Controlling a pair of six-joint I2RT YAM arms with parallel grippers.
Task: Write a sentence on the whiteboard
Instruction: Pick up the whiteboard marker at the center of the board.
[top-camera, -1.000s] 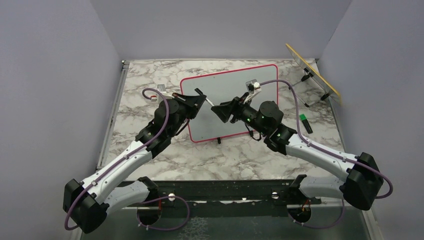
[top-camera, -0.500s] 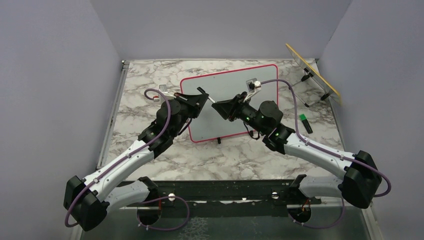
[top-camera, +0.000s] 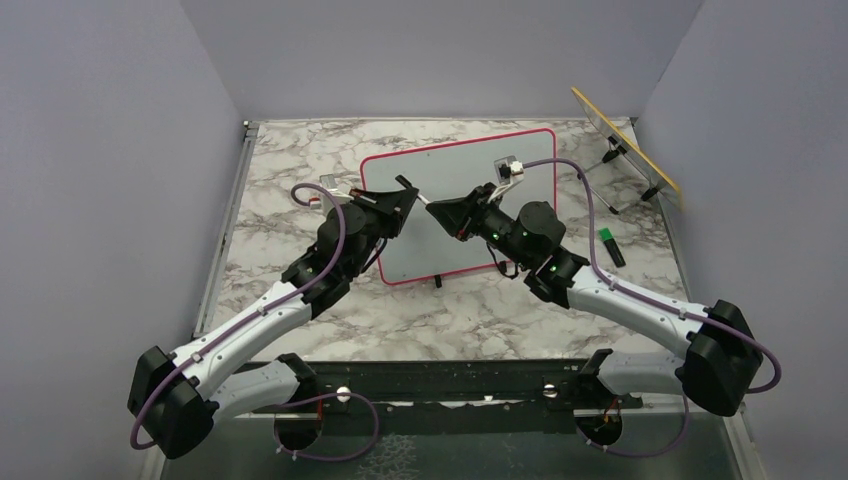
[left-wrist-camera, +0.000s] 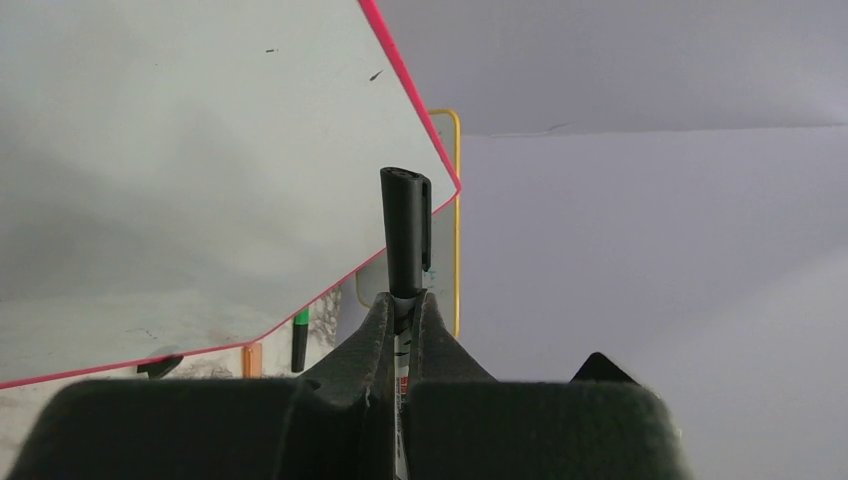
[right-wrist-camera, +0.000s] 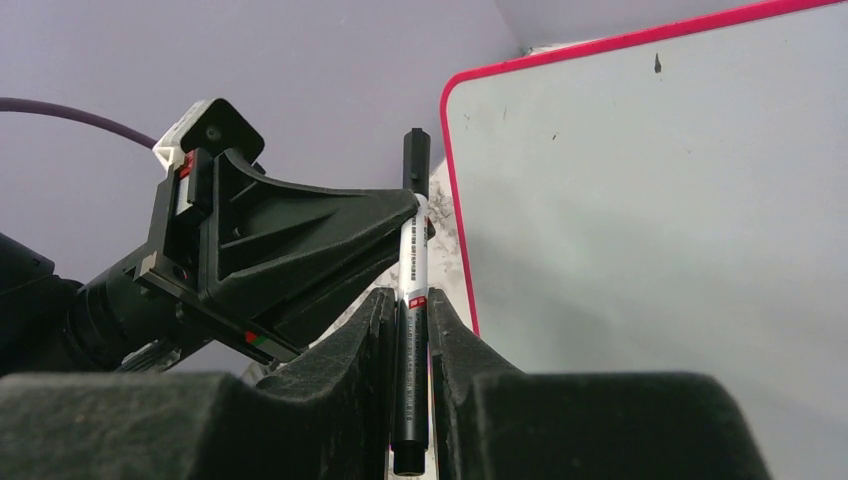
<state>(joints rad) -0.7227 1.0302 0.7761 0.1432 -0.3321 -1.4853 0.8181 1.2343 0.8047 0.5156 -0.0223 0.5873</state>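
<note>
White marker (right-wrist-camera: 413, 255) — gripped by left tool (left-wrist-camera: 404, 300), right tool (right-wrist-camera: 412, 302) closing around it — near whiteboard (top-camera: 450, 170).

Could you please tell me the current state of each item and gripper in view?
whiteboard: blank, nothing written.
black-capped marker: capped, gripped by left gripper only.
left gripper: shut on black-capped marker.
right gripper: closing around black-capped marker.
green marker: lying flat, untouched.
yellow-edged panel: propped at a tilt.

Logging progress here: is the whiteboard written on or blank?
Blank where visible: the whiteboard shows only tiny specks, no words; part is hidden.
</note>
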